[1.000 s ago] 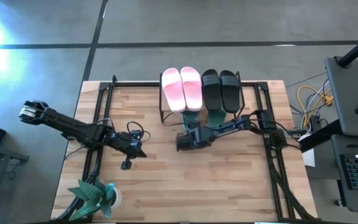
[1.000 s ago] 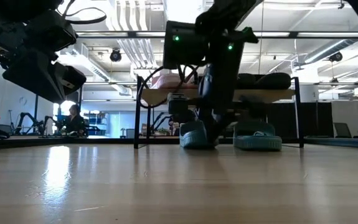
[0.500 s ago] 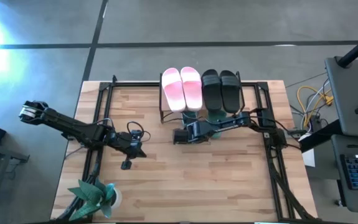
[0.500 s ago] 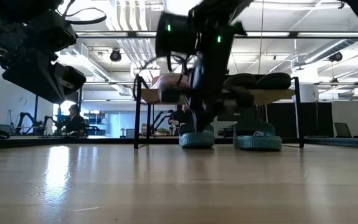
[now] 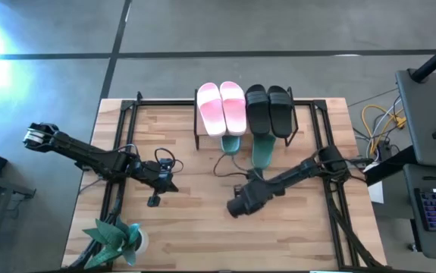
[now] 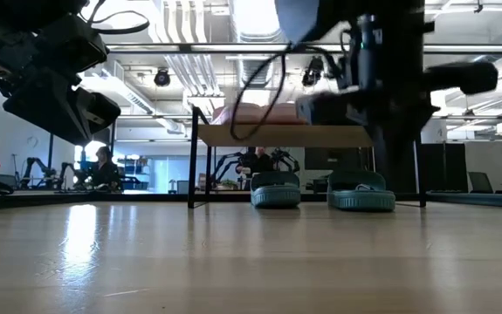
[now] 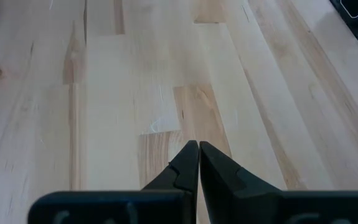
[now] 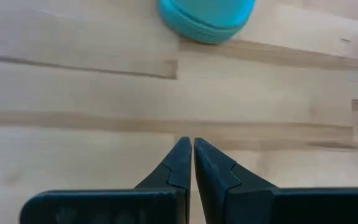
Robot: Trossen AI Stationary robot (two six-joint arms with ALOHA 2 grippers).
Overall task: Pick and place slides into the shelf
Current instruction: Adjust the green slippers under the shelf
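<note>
The shelf (image 5: 244, 91) stands at the table's far edge, with the pink pair (image 5: 221, 108) and the black pair (image 5: 269, 108) lying on its plank. Two dark green slides (image 5: 231, 142) (image 5: 261, 150) rest on the table under it, heels sticking out toward the near side. In the low view they sit between the shelf's legs (image 6: 276, 189) (image 6: 361, 192). My right gripper (image 5: 234, 208) (image 8: 191, 149) is shut and empty above the table's middle, near of the green slides (image 8: 207, 15). My left gripper (image 5: 154, 200) (image 7: 198, 150) waits shut over the table's left part.
A green plant-shaped object (image 5: 115, 239) stands at the near left corner. A black cable loop (image 5: 224, 163) hangs from my right arm above the table. Black frame rails (image 5: 119, 152) (image 5: 331, 189) run along both sides; bare wood lies across the near half.
My right gripper has left the left green slide under the shelf and drawn back toward the table's near edge, rising clear of the table. The slides and my left arm have stayed where they were.
</note>
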